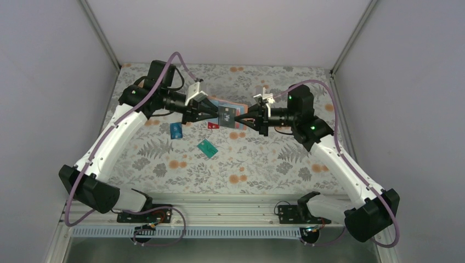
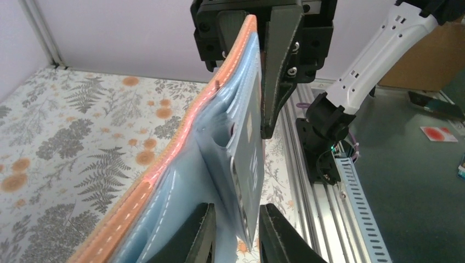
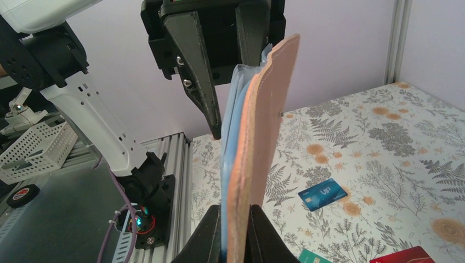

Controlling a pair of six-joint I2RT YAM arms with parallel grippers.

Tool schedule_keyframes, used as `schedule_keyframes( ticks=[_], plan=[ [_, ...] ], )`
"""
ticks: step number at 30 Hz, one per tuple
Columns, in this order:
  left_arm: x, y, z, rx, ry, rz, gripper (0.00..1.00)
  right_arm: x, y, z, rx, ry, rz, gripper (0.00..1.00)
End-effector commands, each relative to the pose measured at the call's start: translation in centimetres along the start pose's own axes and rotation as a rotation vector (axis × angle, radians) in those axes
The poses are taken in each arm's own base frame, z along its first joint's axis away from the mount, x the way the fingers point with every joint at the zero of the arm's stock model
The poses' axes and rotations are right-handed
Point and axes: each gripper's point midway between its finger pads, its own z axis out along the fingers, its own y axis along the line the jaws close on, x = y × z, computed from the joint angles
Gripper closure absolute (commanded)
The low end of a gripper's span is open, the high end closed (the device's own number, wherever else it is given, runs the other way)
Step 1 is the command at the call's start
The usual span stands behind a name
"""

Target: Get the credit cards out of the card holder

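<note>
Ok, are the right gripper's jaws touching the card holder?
Touching. The right wrist view shows the right gripper clamping the card holder, one jaw flat against each face with no gap.

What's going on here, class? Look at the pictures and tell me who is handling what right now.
The right gripper is shut on an orange and blue card holder, holding it up off the table. The left gripper has its jaws either side of a black card sticking out of a pocket; whether it grips the card is unclear. A blue card, a teal card and a red card already lie on the table.
</note>
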Motion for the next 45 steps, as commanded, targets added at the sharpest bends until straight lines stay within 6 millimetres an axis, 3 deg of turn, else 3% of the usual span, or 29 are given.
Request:
schedule_keyframes(
  ticks=[1,3,12,15,18,21,25,27,29,37,45],
  plan=[
    [-0.2,0.6,0.3,0.000,-0.013,0.018,0.84,-1.1,1.0,-0.4,-0.042,-0.024,-0.042,0.96],
    [-0.3,0.1,0.3,0.022,-0.020,0.025,0.91,-1.1,0.9,-0.4,-0.040,-0.023,-0.042,0.96],
    [-0.6,-1.2,0.9,0.081,-0.025,0.044,0.89,-1.3,0.8,-0.3,-0.034,-0.027,-0.039,0.96],
    [-0.9,-1.3,1.1,0.092,-0.026,0.046,0.97,-1.4,0.8,-0.4,-0.030,-0.027,-0.040,0.96],
    [-1.3,-2.0,0.7,0.112,-0.034,0.065,0.98,-1.3,0.9,-0.5,-0.027,-0.025,-0.041,0.96],
    [-1.6,-2.7,0.2,0.121,-0.043,0.081,0.98,-1.3,0.8,-0.6,-0.013,-0.025,-0.045,0.90],
    [-1.3,-2.2,-0.2,0.098,-0.045,0.066,0.98,-1.0,0.8,-0.6,-0.024,-0.022,-0.039,0.78],
    [-1.2,-1.9,-0.2,0.096,-0.044,0.060,0.98,-0.8,0.8,-0.5,-0.037,-0.017,-0.030,0.82],
    [-1.1,-1.9,-0.2,0.096,-0.043,0.056,0.98,-0.7,0.9,-0.4,-0.043,-0.012,-0.026,0.95],
    [-0.3,-0.8,-0.7,0.048,-0.016,0.039,0.98,-1.0,1.1,-1.0,-0.028,-0.024,-0.049,0.96],
    [-0.9,-0.8,-0.6,0.052,-0.038,0.023,0.97,-1.0,1.2,-0.9,-0.040,-0.023,-0.044,0.96]
  ],
)
